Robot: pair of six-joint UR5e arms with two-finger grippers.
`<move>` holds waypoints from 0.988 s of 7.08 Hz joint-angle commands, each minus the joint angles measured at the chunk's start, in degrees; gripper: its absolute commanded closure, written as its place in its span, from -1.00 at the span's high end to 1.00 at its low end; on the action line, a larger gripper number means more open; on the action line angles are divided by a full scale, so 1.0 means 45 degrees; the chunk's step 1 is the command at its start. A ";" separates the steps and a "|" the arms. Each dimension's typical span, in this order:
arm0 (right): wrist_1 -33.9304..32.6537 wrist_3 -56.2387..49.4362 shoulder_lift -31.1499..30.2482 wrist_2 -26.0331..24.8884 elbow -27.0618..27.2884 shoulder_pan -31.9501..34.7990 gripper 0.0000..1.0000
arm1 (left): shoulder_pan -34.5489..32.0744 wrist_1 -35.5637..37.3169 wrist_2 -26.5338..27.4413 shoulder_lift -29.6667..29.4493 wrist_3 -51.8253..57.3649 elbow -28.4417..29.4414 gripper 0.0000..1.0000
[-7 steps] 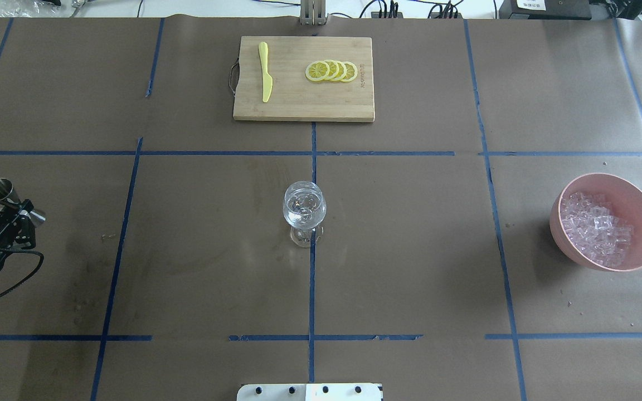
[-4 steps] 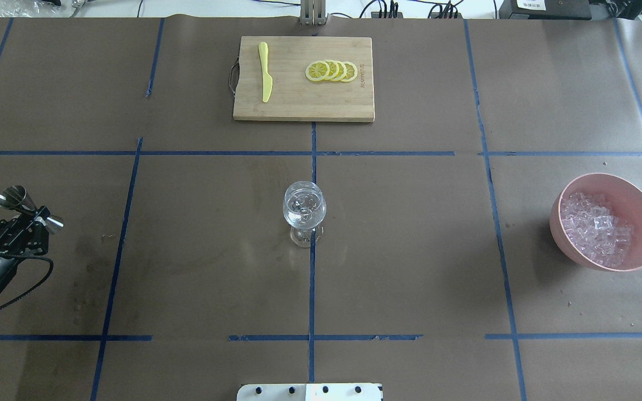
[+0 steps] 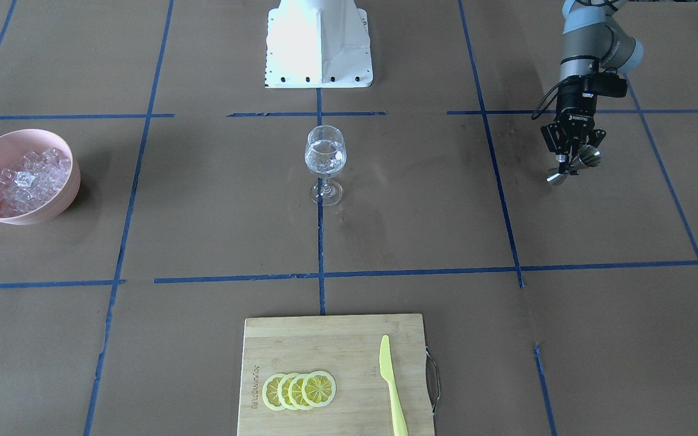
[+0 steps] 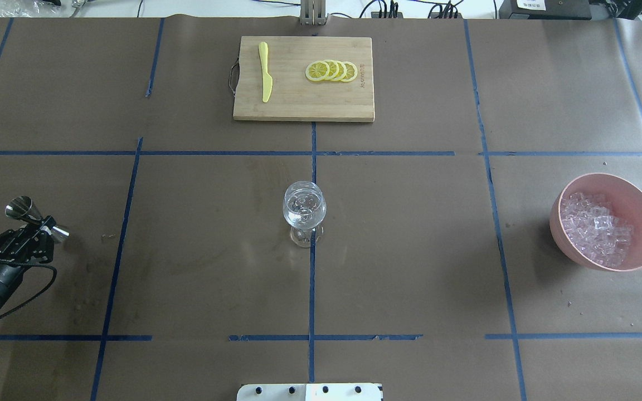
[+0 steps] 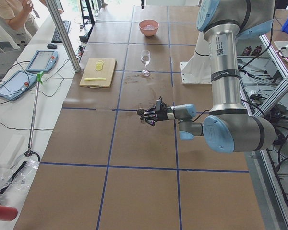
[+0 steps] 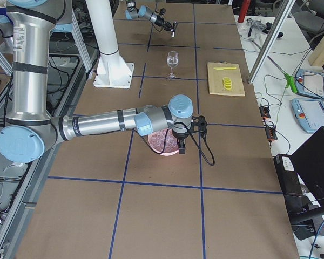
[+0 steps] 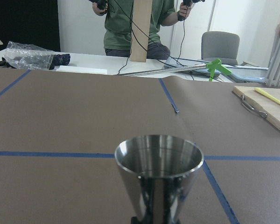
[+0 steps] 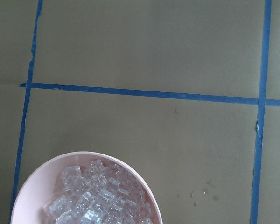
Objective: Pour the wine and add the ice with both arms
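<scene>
A wine glass (image 4: 304, 209) with clear wine in it stands at the table's middle, also in the front view (image 3: 325, 154). My left gripper (image 4: 42, 227) at the far left is shut on a steel jigger (image 4: 23, 208), held above the table (image 3: 573, 166); the left wrist view shows its cup (image 7: 158, 172) upright. A pink bowl (image 4: 641, 195) at the right holds ice cubes (image 4: 594, 228), seen close in the right wrist view (image 8: 98, 200). My right gripper (image 6: 181, 148) hangs over the bowl, in the exterior right view and at the top edge of the left view; I cannot tell if it is open or shut.
A bamboo cutting board (image 4: 304, 103) at the far edge carries lemon slices (image 4: 332, 71) and a yellow knife (image 4: 265, 72). The white pedestal (image 3: 319, 42) stands at the robot's side. Small droplets lie on the table beside the bowl (image 8: 196, 193).
My left gripper has moved to the right and a little toward the robot with the jigger in it. The glass and bowl have not moved.
</scene>
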 commanded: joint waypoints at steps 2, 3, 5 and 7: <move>0.0000 0.0000 0.0000 0.0000 0.0000 0.0000 1.00 | 0.0021 -0.0003 0.0142 0.0005 0.0097 0.0246 -1.00; 0.0000 0.0000 0.0000 0.0000 0.0000 0.0000 1.00 | 0.0021 0.0016 0.0297 0.0005 0.0098 0.0304 -1.00; 0.0000 0.0000 0.0000 0.0000 0.0000 0.0000 1.00 | 0.0060 0.0016 0.0318 -0.0014 0.0117 0.0441 -0.95; -0.0019 0.0000 0.0000 0.0000 0.0000 0.0000 1.00 | 0.0099 0.0016 0.0318 -0.0014 0.0117 0.0441 -0.90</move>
